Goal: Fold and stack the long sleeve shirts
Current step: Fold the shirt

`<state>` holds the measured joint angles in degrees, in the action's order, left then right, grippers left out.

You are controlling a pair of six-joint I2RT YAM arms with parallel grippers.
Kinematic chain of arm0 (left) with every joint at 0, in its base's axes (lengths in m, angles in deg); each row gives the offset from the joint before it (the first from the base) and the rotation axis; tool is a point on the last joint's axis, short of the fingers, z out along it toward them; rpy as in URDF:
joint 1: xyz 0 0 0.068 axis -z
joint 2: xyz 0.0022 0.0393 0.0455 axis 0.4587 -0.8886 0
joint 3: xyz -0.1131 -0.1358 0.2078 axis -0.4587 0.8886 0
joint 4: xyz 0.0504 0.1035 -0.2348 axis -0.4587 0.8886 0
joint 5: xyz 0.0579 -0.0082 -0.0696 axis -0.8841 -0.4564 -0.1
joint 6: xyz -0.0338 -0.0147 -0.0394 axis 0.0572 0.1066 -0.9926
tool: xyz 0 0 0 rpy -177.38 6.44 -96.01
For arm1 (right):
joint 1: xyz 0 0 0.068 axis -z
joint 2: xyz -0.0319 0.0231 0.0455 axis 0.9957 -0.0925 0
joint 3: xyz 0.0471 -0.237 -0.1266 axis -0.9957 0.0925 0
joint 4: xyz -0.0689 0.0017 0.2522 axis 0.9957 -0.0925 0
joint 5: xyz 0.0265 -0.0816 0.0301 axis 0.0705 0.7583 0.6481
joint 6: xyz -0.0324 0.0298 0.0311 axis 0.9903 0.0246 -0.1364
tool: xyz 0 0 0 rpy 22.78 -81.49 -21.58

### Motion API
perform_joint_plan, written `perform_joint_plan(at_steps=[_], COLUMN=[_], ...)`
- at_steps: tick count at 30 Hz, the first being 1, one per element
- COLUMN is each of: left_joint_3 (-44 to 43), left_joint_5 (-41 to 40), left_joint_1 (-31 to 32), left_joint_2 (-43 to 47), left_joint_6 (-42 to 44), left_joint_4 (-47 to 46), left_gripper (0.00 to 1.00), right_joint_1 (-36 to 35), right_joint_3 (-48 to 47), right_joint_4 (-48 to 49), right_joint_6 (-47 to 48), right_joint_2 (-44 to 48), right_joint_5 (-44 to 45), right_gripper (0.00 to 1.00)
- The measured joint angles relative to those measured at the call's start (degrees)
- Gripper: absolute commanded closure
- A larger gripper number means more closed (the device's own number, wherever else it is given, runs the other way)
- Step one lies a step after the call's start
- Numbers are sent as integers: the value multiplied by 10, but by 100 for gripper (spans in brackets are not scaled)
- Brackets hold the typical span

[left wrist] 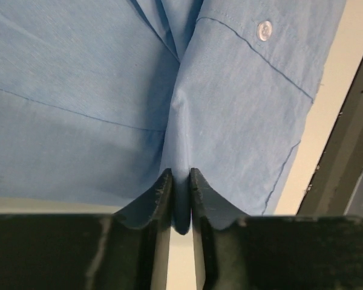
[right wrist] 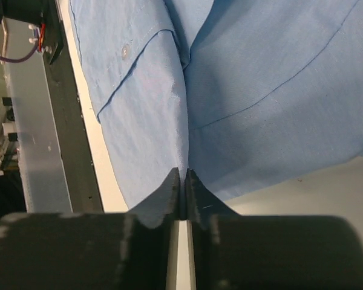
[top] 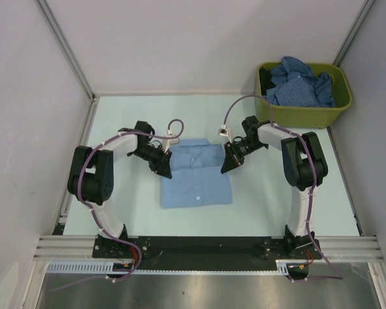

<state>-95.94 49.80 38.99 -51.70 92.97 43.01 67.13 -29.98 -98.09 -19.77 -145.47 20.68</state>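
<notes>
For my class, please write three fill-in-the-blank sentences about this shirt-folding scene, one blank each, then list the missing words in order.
1. Only ____ shirt, the light blue shirt, lies on the table.
2. The left tool and the right tool are both ____ on its cloth.
3. The darker blue shirts lie heaped in the olive-green bin, toward the far ____ corner.

Missing words: one; shut; right.

Bin (top: 309, 116) partly hides dark shirts (top: 302, 82).
</notes>
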Motion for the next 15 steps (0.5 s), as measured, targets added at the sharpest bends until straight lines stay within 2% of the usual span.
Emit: perform_joint_plan(at_steps=[1,4,9,15], left_joint_3=[0,0,-18,-104], left_joint_5=[2,9,8,2], left_joint_1=[-1,-3,-9,-19], left_joint_2=[1,8,12,7], left_joint_6=[2,9,9,14], left_joint_4=[6,20,48,84], left_gripper=[91,96,100,100], right_joint_1=[0,0,1,15], right_joint_3=[1,1,-12,-95], right_joint_4=[-3,-5,-14,-42], right_joint_6=[-2,-4,-11,-13], right_joint_2=[0,3,6,-1], right_joint_5=[0,0,-3,-6], right_gripper=[100,100,100,100])
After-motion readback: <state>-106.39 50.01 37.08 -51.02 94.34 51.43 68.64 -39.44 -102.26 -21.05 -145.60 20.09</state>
